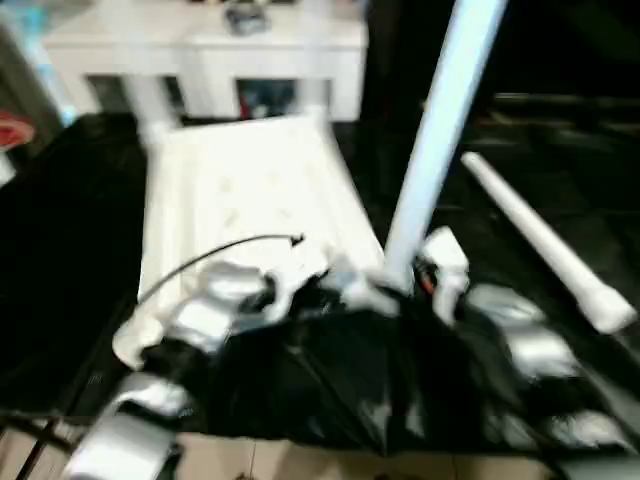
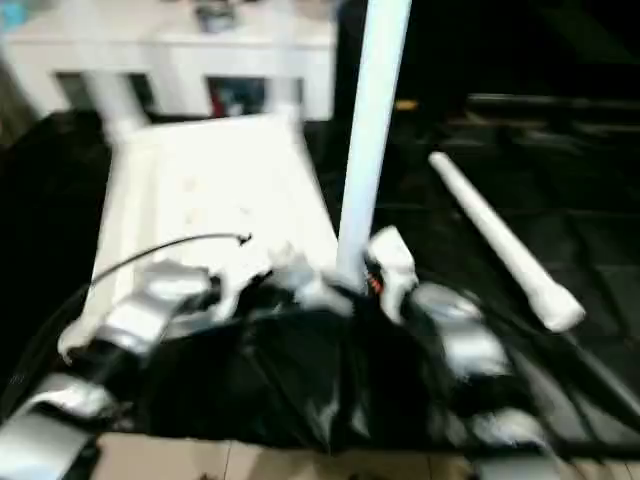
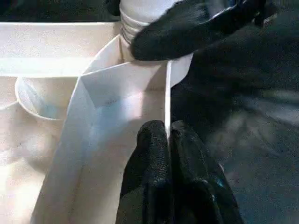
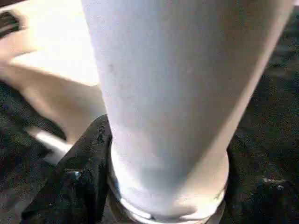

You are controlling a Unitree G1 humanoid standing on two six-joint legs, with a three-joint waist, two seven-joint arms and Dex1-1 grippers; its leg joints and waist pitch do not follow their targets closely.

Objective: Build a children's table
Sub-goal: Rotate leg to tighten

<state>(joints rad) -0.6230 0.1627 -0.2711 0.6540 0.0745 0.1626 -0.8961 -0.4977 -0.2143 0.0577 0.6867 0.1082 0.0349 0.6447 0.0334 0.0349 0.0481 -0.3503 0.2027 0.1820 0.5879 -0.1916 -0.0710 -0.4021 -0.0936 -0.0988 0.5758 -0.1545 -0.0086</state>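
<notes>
The white tabletop (image 1: 250,190) is lying upside down on a black cloth (image 1: 60,250), its far edge near a white cabinet (image 1: 200,50). 1 leg (image 1: 440,130) is standing upright at the near right corner, its ribbed base sitting in the corner socket (image 3: 140,60). A 2nd leg (image 1: 545,245) is lying flat on the cloth, well apart to the right. The right gripper (image 4: 163,154) is clasping the upright leg's base between its black fingers (image 4: 88,158). The left gripper (image 3: 167,140) is pinching the tabletop's thin side wall (image 3: 167,93), fingers pressed together on it.
</notes>
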